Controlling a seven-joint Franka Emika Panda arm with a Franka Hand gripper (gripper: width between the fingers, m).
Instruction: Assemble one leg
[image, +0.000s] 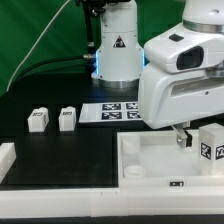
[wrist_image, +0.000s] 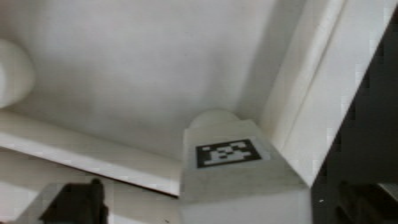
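You are near 1 leg with the gripper open and empty, hovering over the panel. Next you are needing to grip it and turn it in its corner socket.

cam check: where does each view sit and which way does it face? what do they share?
Exterior view: off the arm, facing the table and the arm's base; shows the white wrist housing, the hand, two loose legs, the marker board and the panel.
Wrist view: on the wrist, looking down past dark fingertips at a tagged leg over the panel.
Shared: the panel and likely the tagged leg beside the hand.
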